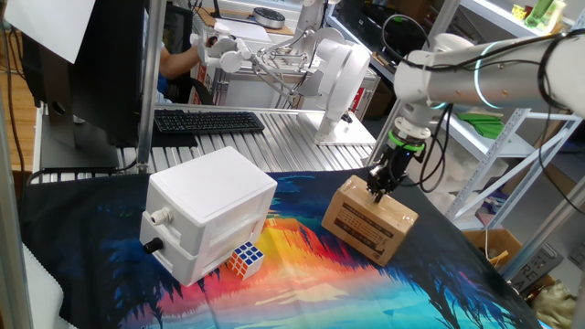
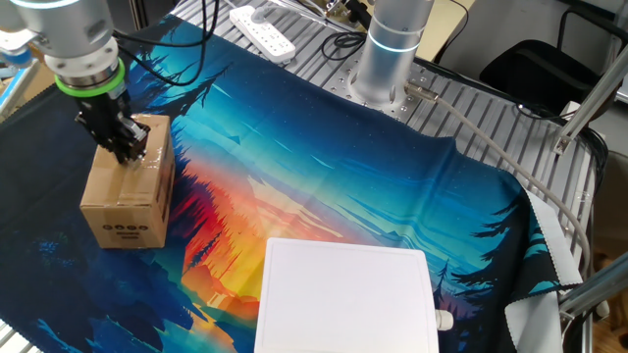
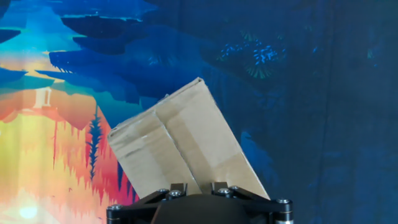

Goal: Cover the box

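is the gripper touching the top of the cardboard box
Touching. In one fixed view the gripper fingertips press on the box top with no gap; the other fixed view agrees.

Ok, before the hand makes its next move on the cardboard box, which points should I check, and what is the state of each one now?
1. Flaps of the box folded down flat: ok, the top looks closed in the hand view.
2. The hand is over the box top: ok, at its edge.
3. Fingers open or shut: cannot tell, the fingertips are hidden.
4. Fingers touching the cardboard: cannot tell.
5. Box upright on the cloth: ok.
6. White plastic box and Rubik's cube apart from the carton: ok.
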You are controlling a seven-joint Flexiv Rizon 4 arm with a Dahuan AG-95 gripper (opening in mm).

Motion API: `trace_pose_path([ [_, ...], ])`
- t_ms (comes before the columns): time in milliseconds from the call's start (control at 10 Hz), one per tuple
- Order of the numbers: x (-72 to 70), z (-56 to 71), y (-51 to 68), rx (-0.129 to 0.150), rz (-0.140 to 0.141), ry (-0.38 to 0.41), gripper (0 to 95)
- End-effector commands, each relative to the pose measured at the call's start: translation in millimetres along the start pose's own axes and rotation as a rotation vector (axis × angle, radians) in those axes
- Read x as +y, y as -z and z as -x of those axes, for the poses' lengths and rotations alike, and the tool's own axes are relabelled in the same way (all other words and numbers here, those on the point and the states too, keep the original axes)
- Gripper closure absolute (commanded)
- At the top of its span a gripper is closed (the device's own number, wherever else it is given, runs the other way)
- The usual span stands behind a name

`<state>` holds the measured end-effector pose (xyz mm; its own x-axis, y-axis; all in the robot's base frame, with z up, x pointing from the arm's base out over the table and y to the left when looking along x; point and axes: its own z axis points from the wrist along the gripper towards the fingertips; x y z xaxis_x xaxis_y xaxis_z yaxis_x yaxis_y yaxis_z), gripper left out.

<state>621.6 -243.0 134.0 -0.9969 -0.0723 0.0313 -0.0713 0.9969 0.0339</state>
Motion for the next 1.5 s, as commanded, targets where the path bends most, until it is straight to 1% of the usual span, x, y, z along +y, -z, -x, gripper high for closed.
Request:
trace_pose_path([
  [100, 0.5, -1.2, -2.7, -0.006, -0.004, -0.002, 76.0],
  [400, 0.6, 0.0, -0.9, -0.006, -0.001, -0.01, 76.0],
  [500, 0.6, 1.1, 0.3, -0.005, -0.001, -0.014, 57.0],
  [600, 0.7, 1.1, 0.6, -0.005, 0.0, -0.018, 57.0],
  [700, 1.0, -0.1, 5.2, -0.007, -0.002, -0.041, 57.0],
  [900, 1.3, -2.9, 16.1, -0.007, -0.003, -0.061, 57.0],
  [1100, 1.3, -4.0, 19.3, -0.011, -0.017, -0.111, 57.0],
  [1200, 1.2, -5.2, 22.7, -0.013, -0.026, -0.127, 57.0],
  [1300, 1.0, -7.4, 29.0, -0.013, -0.046, -0.142, 57.0],
  [1400, 0.4, -9.9, 36.3, -0.012, -0.074, -0.154, 57.0],
  [1500, -0.2, -11.9, 41.6, -0.011, -0.077, -0.178, 57.0],
])
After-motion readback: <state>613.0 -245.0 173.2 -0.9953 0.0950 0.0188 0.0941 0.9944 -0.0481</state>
